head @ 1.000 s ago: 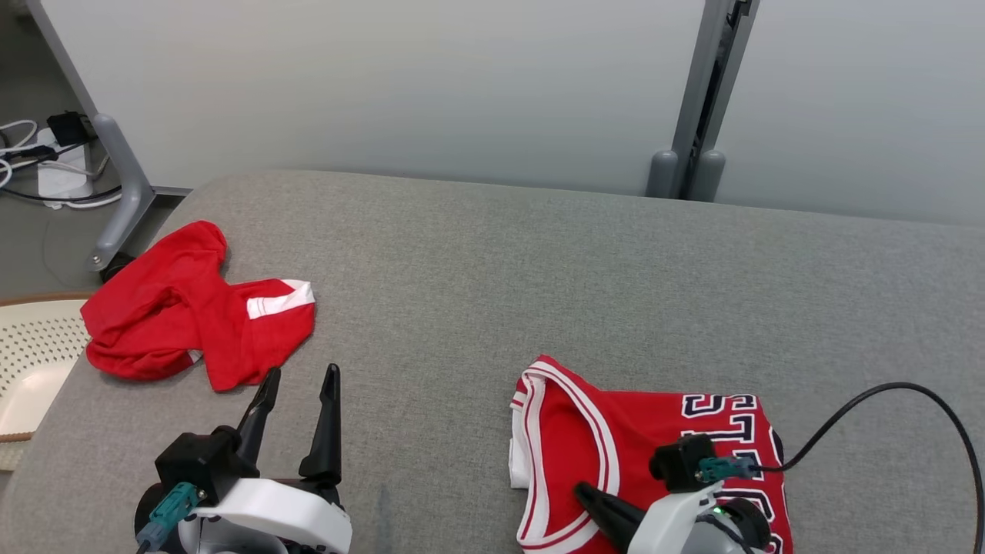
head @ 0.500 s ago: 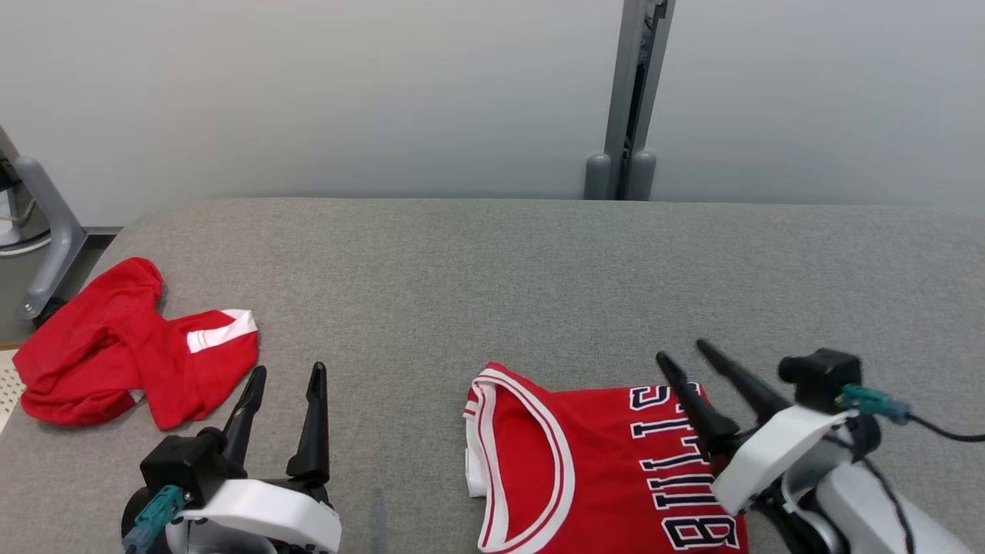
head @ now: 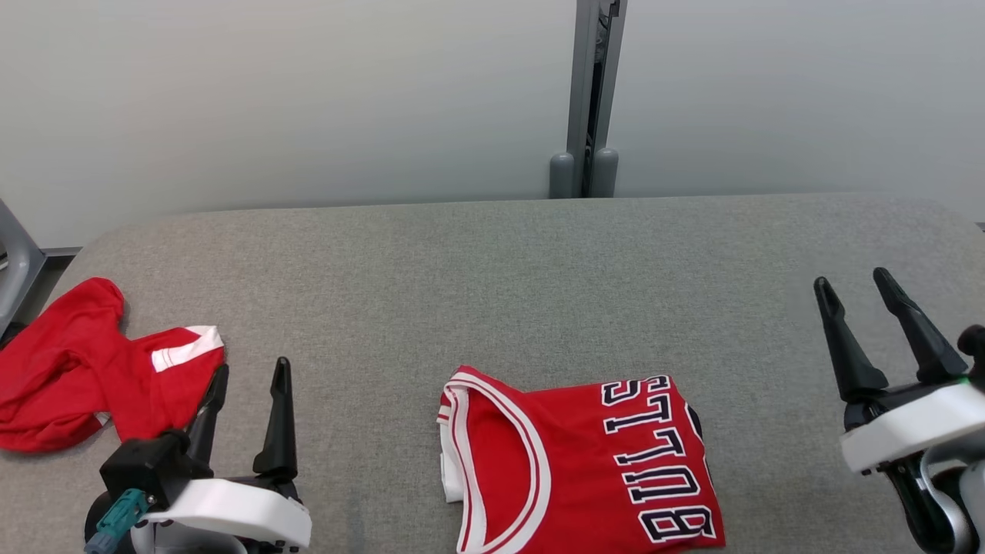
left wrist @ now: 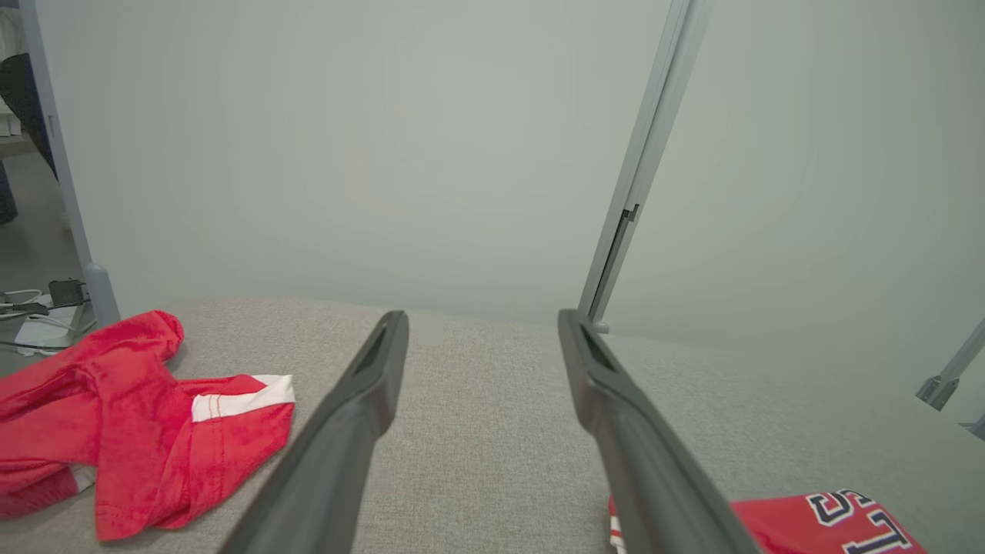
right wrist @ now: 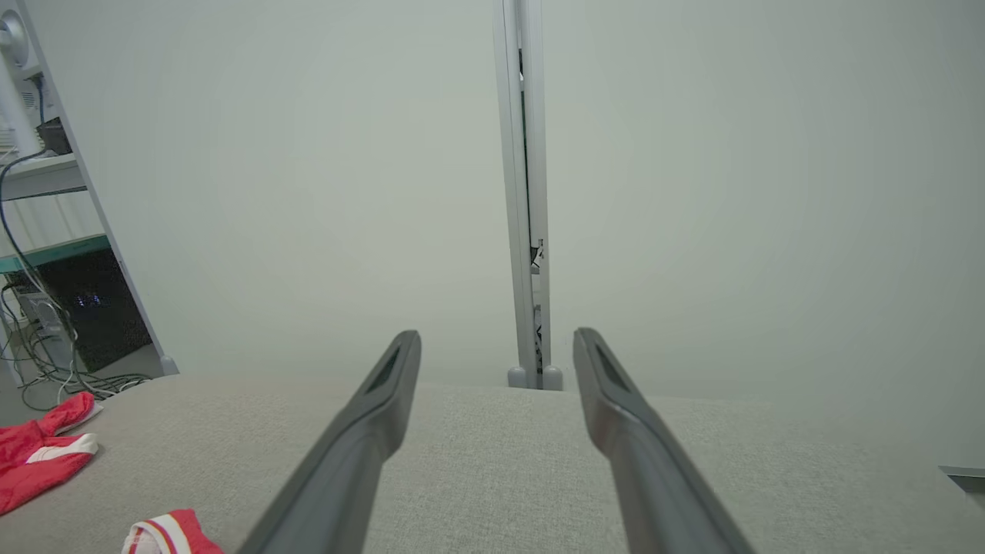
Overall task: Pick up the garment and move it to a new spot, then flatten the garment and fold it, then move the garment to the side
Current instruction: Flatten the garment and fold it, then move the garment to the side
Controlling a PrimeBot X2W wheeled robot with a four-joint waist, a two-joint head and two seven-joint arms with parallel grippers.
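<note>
The garment, a red jersey [head: 569, 462] with white trim and dark lettering, lies folded flat on the grey padded table [head: 492, 269] near its front edge. My right gripper [head: 851, 278] stands open and empty well to the right of it, not touching it. My left gripper [head: 252, 368] stands open and empty to the jersey's left. In the left wrist view the open left gripper [left wrist: 482, 317] points toward the back wall, with a corner of the jersey [left wrist: 816, 523] at lower right. The right wrist view shows the open right gripper [right wrist: 499, 335] and an edge of the jersey [right wrist: 165, 531].
A second red garment [head: 77, 369] with a white stripe lies crumpled at the table's left edge, just left of my left gripper. A grey post [head: 589, 92] joins the pale wall panels behind the table. Cables and a shelf [right wrist: 46, 254] stand beyond the left end.
My right gripper has opened, let go of the jersey and moved off it to the right. The head camera has turned, shifting the whole picture left. The left gripper stays open.
</note>
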